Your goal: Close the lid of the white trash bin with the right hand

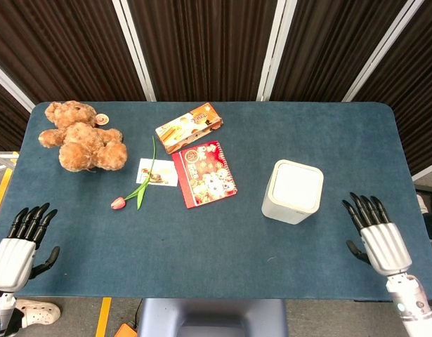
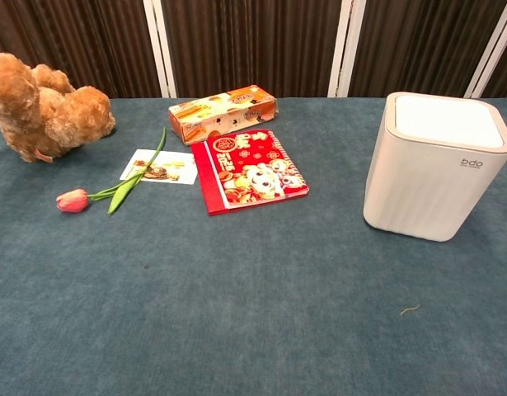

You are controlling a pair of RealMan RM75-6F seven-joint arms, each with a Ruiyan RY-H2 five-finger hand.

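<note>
Head view: high above the near edge, looking steeply down, taking in the whole desk (image 1: 223, 246) and dark curtain behind. Chest view: low and close, looking down at a slant across the desk top toward the curtain. Shared: white trash bin (image 1: 293, 191), red booklet (image 2: 249, 169), teddy bear (image 1: 81, 137).

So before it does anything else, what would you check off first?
1. Lid of the white trash bin lies flat and flush: ok.
2. Right hand is clear of the bin, fingers spread, holding nothing: ok.
3. Left hand is open at the table's near left edge: ok.
4. Bin stands upright, apart from the red booklet: ok.
5. Whether the lid has latched: cannot tell.
</note>
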